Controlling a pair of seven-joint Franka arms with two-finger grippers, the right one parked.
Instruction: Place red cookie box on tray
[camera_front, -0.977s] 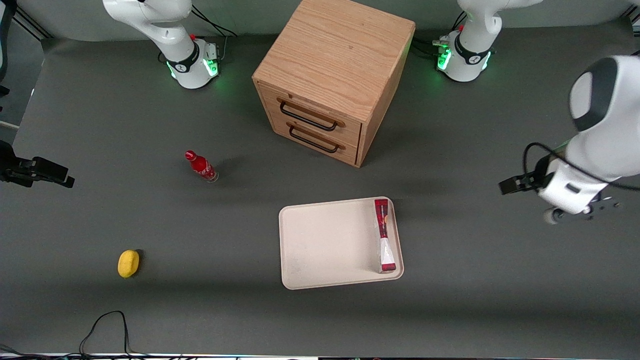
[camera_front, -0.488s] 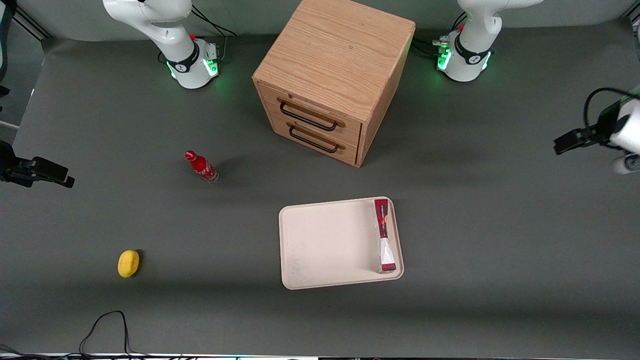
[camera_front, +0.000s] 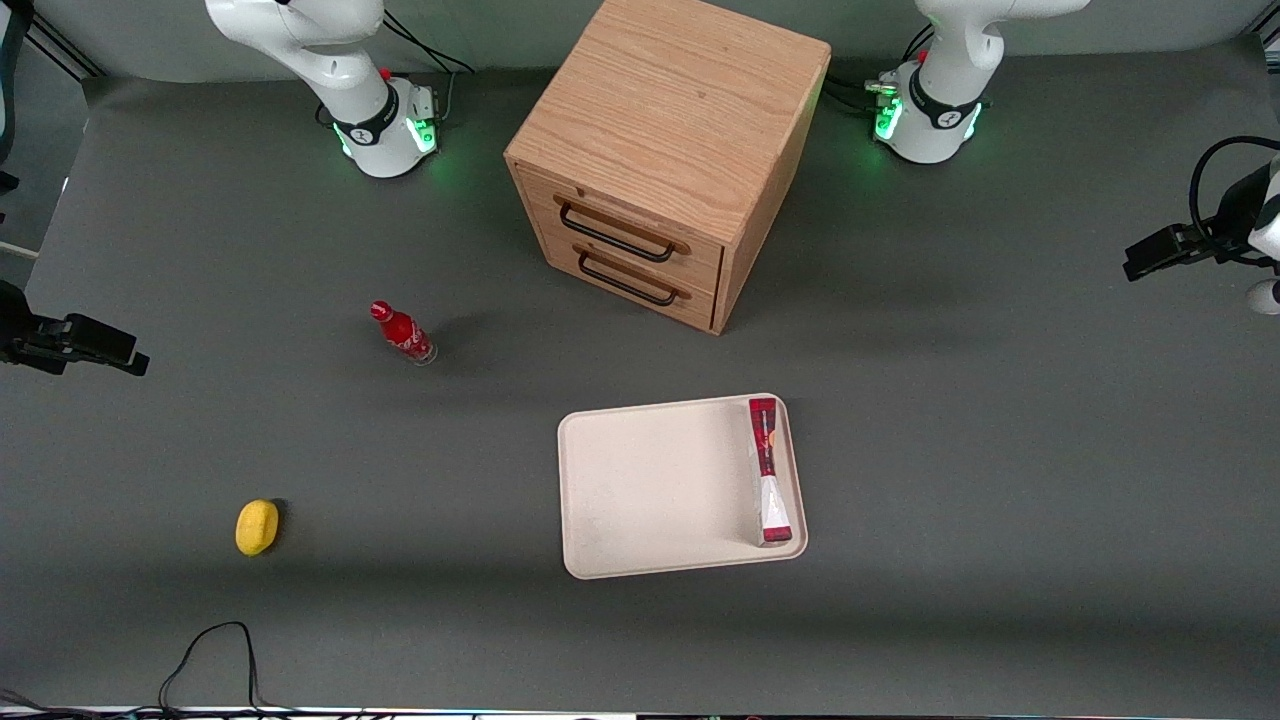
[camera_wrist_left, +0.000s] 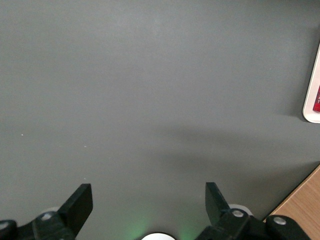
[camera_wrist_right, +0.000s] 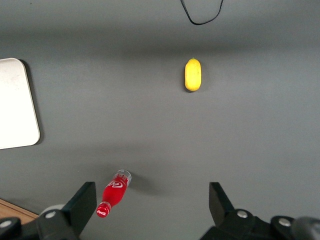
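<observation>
Since a second ago the left arm's gripper (camera_wrist_left: 148, 200) has withdrawn from beside the large cream-beige rimmed tray (camera_front: 640, 490) to the working arm's table end — fingers spread wide, holding nothing. The long flat dark-red cookie box (camera_front: 767, 470) lies unmoved on the tray, along its rim.

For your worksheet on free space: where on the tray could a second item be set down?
The tray is bare except along its working-arm edge, where the red cookie box lies. The open gripper hovers over bare table away from it.
</observation>
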